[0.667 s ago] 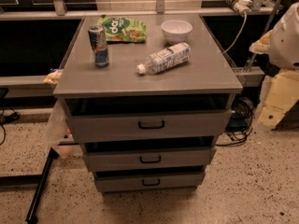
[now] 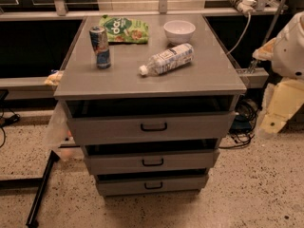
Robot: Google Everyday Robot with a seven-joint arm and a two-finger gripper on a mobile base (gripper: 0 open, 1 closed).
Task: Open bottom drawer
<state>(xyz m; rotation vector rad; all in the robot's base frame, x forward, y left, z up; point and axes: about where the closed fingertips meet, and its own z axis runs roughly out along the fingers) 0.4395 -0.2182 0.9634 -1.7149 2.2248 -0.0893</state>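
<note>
Grey bottom drawer (image 2: 152, 185), lower centre, looks shut; gripper (image 2: 277, 117) hangs mid-right, well apart, likely before approach; its grip I cannot tell.

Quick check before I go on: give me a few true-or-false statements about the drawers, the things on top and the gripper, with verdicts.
1. The gripper is on the handle of the bottom drawer. False: it hangs to the right of the cabinet, apart from it.
2. The bottle lies on its side on the cabinet. True.
3. The can has toppled over. False: it stands upright.
4. The bowl sits behind the bottle. True.
</note>
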